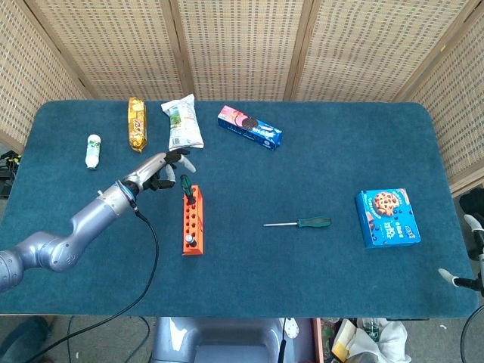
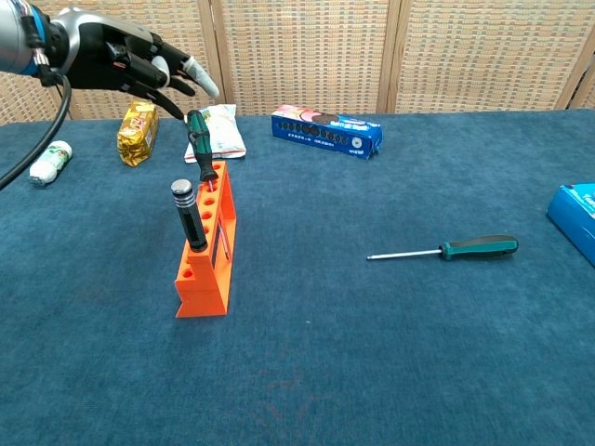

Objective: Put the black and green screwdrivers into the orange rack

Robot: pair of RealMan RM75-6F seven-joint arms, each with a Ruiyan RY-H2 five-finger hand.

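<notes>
The orange rack (image 1: 190,221) (image 2: 206,255) stands left of centre on the blue table. A black screwdriver (image 2: 189,216) stands in its near end. A green-and-black one (image 2: 197,137) (image 1: 184,185) stands tilted in its far end. Another green screwdriver (image 1: 299,223) (image 2: 463,248) lies loose on the cloth right of the rack. My left hand (image 1: 159,169) (image 2: 125,61) hovers just left of the far-end screwdriver's handle, fingers partly closed and holding nothing. Whether a fingertip touches the handle I cannot tell. Only spread fingertips of my right hand (image 1: 463,278) show at the table's front right edge.
A blue biscuit box (image 1: 387,218) lies at the right. Along the back sit a blue cookie pack (image 1: 249,126), a white-green bag (image 1: 183,121), a gold packet (image 1: 136,123) and a small white bottle (image 1: 93,150). Wicker screens close off the back.
</notes>
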